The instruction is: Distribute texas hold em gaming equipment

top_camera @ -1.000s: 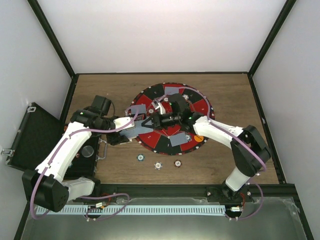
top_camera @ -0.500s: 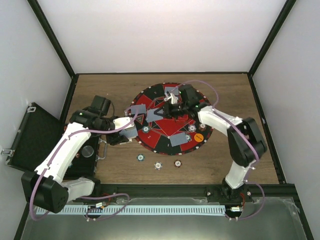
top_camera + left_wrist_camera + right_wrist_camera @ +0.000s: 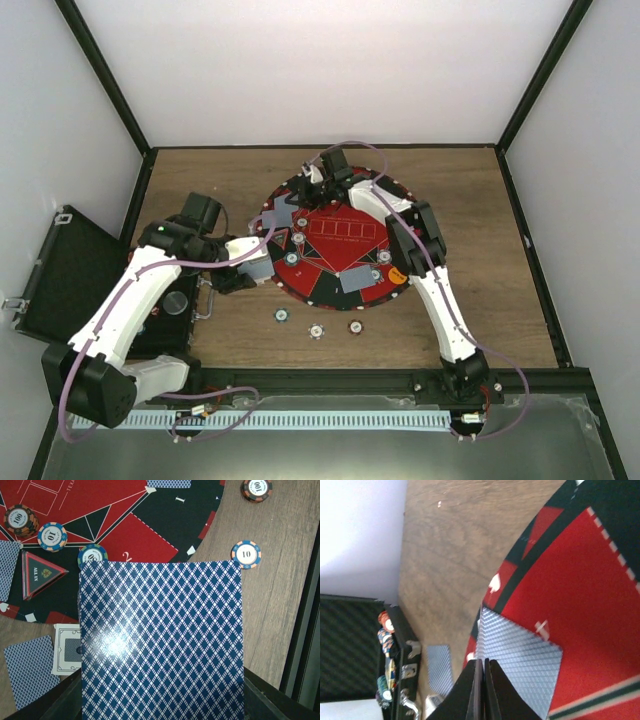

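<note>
Left tool [image 3: 162, 702] pinching playing card [image 3: 160, 640], blue diamond-lattice back, right tool [image 3: 481, 662] pressed together, perhaps touching another card [image 3: 520, 667]

L arm [image 3: 125, 295] & R arm [image 3: 440, 300]: wht links, blk joints, purple cables [image 3: 66, 405]; blk fingers [image 3: 470, 695].

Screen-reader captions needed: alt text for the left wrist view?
A blue diamond-patterned playing card held by the left gripper fills the lower middle of the frame. Behind it a red-and-black poker mat carries striped chips and an ALL IN triangle; a chip marked 10 lies on the wooden table.
</note>
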